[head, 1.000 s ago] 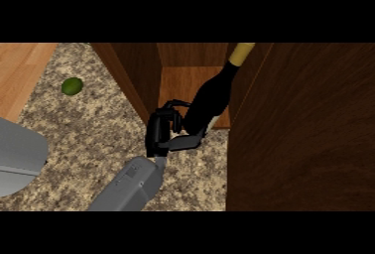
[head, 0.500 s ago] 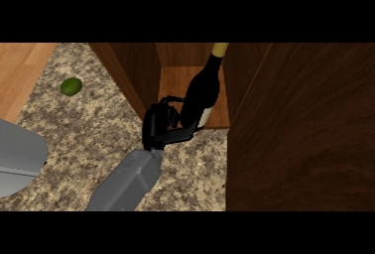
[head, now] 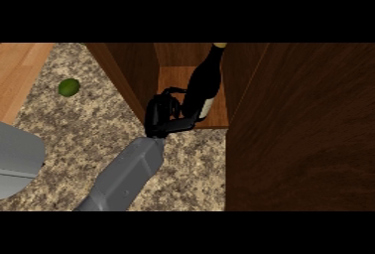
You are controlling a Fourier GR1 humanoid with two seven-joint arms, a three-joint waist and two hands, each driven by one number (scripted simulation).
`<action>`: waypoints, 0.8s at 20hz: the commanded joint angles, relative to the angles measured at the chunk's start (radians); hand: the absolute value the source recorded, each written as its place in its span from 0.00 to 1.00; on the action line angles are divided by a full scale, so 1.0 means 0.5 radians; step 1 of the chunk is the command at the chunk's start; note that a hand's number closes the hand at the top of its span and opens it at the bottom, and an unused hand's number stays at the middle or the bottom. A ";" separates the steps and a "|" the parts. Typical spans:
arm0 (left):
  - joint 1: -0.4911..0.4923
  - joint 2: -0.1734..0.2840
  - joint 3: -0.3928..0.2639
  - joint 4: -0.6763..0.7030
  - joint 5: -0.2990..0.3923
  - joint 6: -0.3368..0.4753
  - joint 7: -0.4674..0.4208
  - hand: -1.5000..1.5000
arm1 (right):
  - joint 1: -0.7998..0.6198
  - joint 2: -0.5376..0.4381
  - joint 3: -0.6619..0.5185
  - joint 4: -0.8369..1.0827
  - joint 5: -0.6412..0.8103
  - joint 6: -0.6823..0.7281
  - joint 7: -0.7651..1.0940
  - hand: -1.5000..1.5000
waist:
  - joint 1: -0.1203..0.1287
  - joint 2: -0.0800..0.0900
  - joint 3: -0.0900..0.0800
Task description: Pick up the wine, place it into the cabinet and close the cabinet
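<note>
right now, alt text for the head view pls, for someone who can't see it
A black hand holds a dark wine bottle tilted in an open wooden cabinet, its fingers curled round the bottle's base. A green lime lies on the speckled counter to the left.

Left hand apparently around wine bottle inside open cabinet.

Dim, even light; cabinet interior darkly shaded
</note>
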 commanded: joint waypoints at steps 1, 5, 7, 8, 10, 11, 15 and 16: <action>-0.093 -0.001 -0.015 0.092 0.087 -0.097 0.015 1.00 | 0.074 -0.034 -0.095 0.041 -0.082 0.061 -0.066 0.00 | 0.000 -0.002 0.001; -0.335 0.000 0.064 0.261 0.212 -0.091 0.032 1.00 | -0.009 -0.025 -0.028 0.103 -0.014 0.075 -0.097 0.00 | -0.024 0.009 0.000; -0.261 0.000 0.053 0.326 0.181 -0.172 -0.067 1.00 | 0.055 -0.073 -0.106 -0.002 -0.162 0.091 -0.012 0.00 | -0.013 0.002 0.000; -0.371 0.000 0.059 0.291 0.207 -0.079 0.024 1.00 | 0.008 -0.047 -0.064 0.017 -0.052 0.048 -0.026 0.00 | -0.011 0.002 0.000; -0.276 0.000 0.059 0.244 0.149 -0.094 0.062 1.00 | 0.009 -0.002 -0.096 0.288 0.020 0.115 -0.284 0.00 | 0.021 -0.004 0.002; -0.330 -0.001 0.067 0.298 0.194 -0.093 0.021 1.00 | -0.064 0.026 0.020 0.153 0.058 0.011 -0.102 0.00 | 0.006 -0.001 0.001; -0.439 -0.001 0.078 0.535 0.256 -0.105 -0.010 1.00 | -0.053 -0.067 -0.087 0.049 -0.115 0.041 0.010 0.00 | -0.035 0.011 0.000; -0.456 -0.001 0.065 0.576 0.221 -0.104 0.051 1.00 | -0.071 -0.037 -0.055 0.113 -0.057 0.049 -0.062 0.00 | -0.025 0.010 0.000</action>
